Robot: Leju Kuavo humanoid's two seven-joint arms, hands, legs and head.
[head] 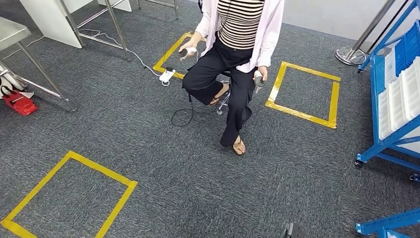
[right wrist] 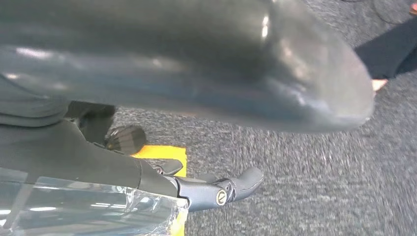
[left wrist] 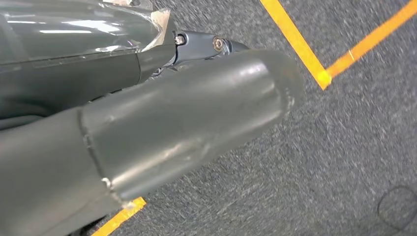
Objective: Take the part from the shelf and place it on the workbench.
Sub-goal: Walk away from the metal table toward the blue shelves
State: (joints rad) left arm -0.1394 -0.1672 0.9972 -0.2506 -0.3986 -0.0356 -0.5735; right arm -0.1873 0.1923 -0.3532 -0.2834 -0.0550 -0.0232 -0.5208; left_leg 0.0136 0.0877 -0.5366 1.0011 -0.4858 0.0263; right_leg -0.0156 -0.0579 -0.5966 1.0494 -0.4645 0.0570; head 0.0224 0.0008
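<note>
A grey carpet floor (head: 148,124) carries three squares of yellow tape (head: 69,196), and a person (head: 237,54) in a striped top, pale open jacket and black trousers sits on a stool between the two farther squares, holding a dark controller (head: 187,51) in one hand and another (head: 259,81) in the other. The blue shelf (head: 377,89) stands at the right edge of the head view, on castors, with its tiers sloping; white plastic trays lie on it, with blue bins (head: 407,47) above them, and which of them is the part to be taken cannot be told from here. The steel-topped counter (head: 10,29) shows at the far left on slim metal legs, well apart from the shelf across the floor, with a red object (head: 20,103) on the carpet beside its leg. A white power strip (head: 166,75) with its cable lies at the corner of the taped square just left of the person. The left robot hand (left wrist: 187,123) hangs over the carpet near a corner of tape, its thick grey thumb stretched out straight and a dark finger (left wrist: 221,45) lying out beyond it, with nothing in its hold. The right robot hand (right wrist: 196,73) also hangs above the carpet, thumb extended and dark fingers (right wrist: 236,187) spread away from it, empty, with the person's foot (right wrist: 378,84) just past the thumb tip.
</note>
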